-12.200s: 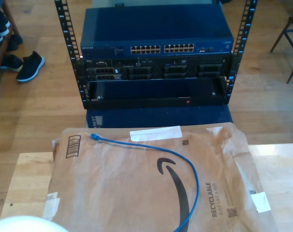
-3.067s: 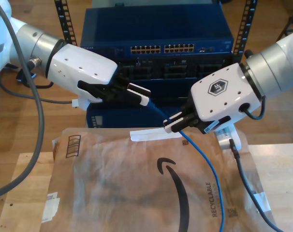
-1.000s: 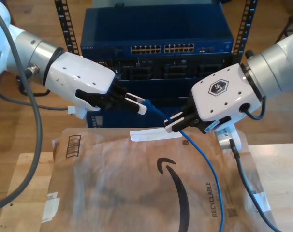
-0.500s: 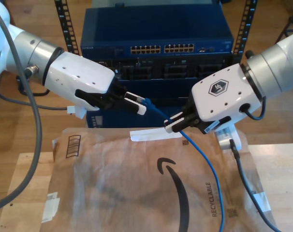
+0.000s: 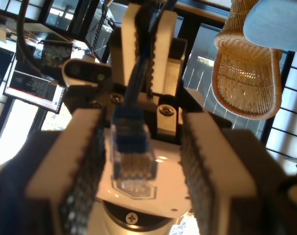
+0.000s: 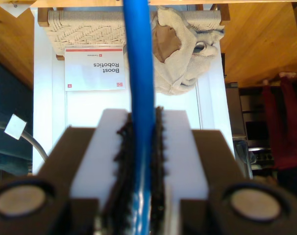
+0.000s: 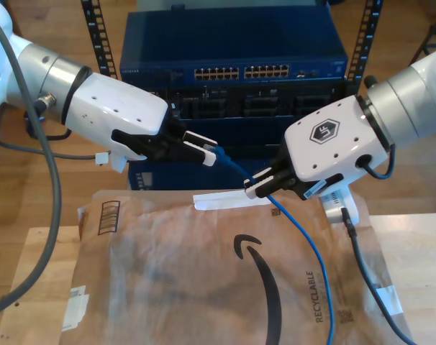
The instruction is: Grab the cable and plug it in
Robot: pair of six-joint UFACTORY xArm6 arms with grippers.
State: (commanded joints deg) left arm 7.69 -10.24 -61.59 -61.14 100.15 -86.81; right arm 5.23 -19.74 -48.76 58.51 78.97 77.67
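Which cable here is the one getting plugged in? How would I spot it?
Start at the blue rack switch; before it, two white grippers face each other. The cable runs between them and trails across the brown paper mailer. It is thin and bright blue, unlike the arms' thick grey cables.

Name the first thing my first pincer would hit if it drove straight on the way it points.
The plug sits between the fingers of my first pincer. Pushing straight on, it would probably meet my second pincer, which clamps the cable, though depth is hard to judge.

floor: wood planks (image 7: 52,154) | furniture: pale wooden table (image 7: 38,266), blue equipment rack (image 7: 232,43) | wicker chair (image 5: 246,78)
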